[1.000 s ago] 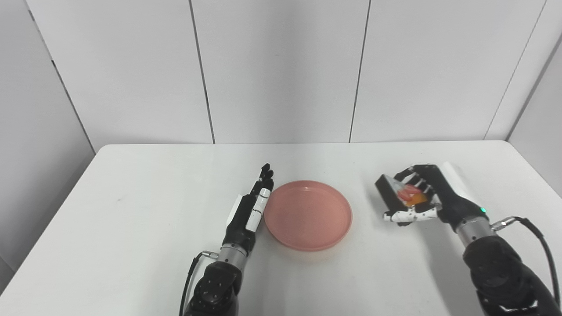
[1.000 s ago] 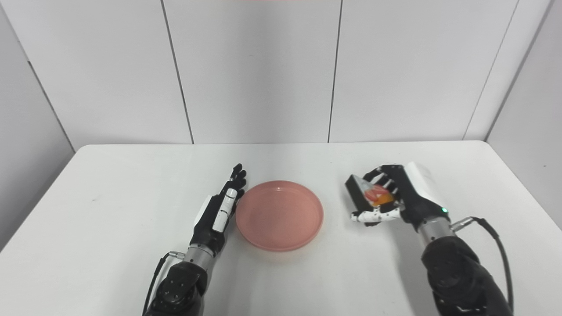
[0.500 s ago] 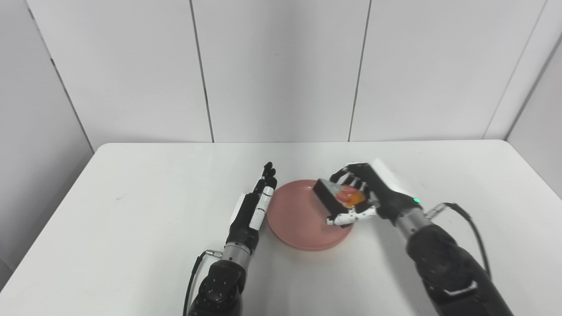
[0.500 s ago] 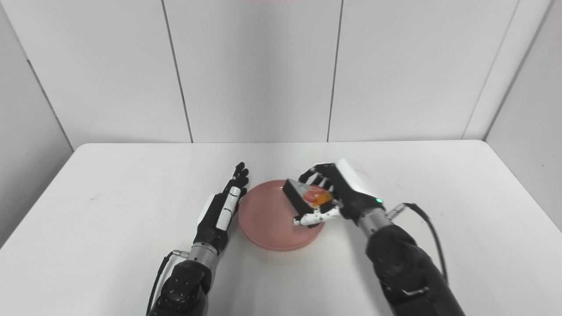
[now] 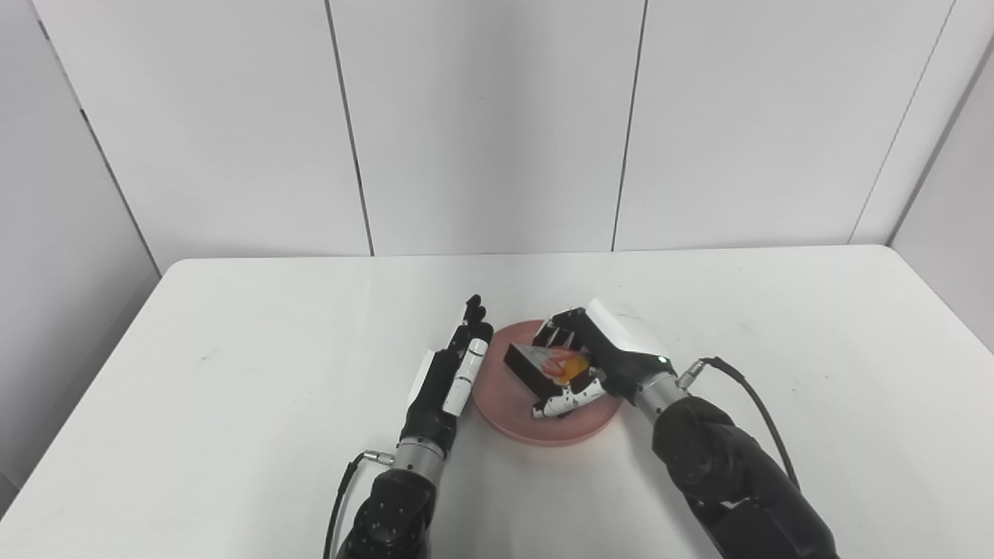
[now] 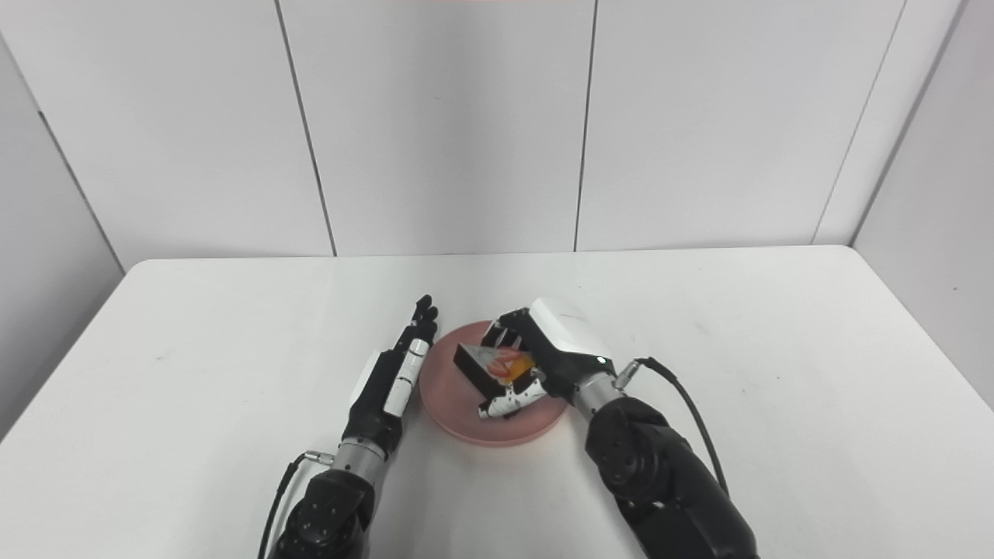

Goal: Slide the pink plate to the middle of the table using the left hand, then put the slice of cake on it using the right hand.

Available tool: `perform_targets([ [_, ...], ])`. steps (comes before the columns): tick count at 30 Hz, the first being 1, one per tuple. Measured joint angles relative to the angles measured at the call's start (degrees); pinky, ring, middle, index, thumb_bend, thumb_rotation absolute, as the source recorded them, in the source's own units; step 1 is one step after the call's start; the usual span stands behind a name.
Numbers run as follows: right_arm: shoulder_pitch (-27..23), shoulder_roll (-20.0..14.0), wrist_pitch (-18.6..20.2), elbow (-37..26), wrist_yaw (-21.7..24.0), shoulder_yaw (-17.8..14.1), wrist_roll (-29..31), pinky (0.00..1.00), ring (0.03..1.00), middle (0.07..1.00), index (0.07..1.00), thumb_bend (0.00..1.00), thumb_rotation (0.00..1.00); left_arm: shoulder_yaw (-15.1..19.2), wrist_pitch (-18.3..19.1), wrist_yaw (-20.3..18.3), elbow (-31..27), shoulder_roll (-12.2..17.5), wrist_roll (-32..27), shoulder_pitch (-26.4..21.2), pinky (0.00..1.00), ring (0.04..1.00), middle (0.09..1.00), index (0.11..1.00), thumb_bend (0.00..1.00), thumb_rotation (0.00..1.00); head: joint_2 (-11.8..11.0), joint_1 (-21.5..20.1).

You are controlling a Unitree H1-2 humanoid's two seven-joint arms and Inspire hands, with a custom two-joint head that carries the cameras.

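On a white desk point(image 5: 233, 326) backed by pale grey wall panels point(image 5: 481, 124), a humanoid robot's two arms reach in from the near edge. At left, the left hand point(image 5: 450, 373) lies flat on its edge — fingers straight, together and pointing away from the camera, gripping nothing — with its inner side just beside, perhaps touching, the left rim of the pink plate point(image 5: 497, 400). A thin cable point(image 5: 342, 497) loops from the wrist of that arm.

The plate sits near the middle of the desk, round and shallow, its near and left portions in plain sight and its far right portion covered by the other hand. Over the plate, the right hand point(image 5: 598, 361) is wrapped around the slice of cake point(image 5: 540, 369) — a dark-sided wedge topped with white, red and orange — fingers curled over the far side, thumb beneath the near side. The wedge points left across the plate's centre; whether its underside touches the plate cannot be told from either view.

At right, the right forearm runs down to the bottom edge, a black cable point(image 5: 745, 396) arching from its wrist.
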Motion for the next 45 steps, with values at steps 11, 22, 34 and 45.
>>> perform_targets([
  [11,-2.21,0.34,-1.53,4.72,-2.13,1.67,-3.0,0.29,0.383,0.475,0.53,0.51,0.0,0.22,0.01,0.28,-0.05,-0.09,0.26,0.03,1.0,1.0,1.0,1.0,0.66,1.0,0.35,-0.97],
  [22,-0.93,-1.68,-2.42,0.85,-0.61,1.43,-1.92,0.78,0.889,0.902,0.889,0.66,0.64,0.16,0.06,0.34,-0.48,0.11,0.14,0.24,1.0,1.0,1.0,1.0,0.64,1.0,0.53,-1.41],
  [34,7.42,-2.41,-8.67,-4.82,-2.59,-4.87,6.08,0.87,0.993,1.0,1.0,0.66,0.77,0.69,0.27,-0.43,-0.63,0.98,-1.57,0.33,1.0,1.0,1.0,1.0,0.67,1.0,0.79,-1.14],
  [45,10.0,0.65,-11.2,-4.03,-6.28,-10.88,12.08,0.95,1.0,1.0,1.0,0.61,0.83,2.12,0.66,-0.48,-0.71,1.59,-4.03,0.33,1.0,1.0,1.0,1.0,0.67,1.0,1.32,-1.06],
])
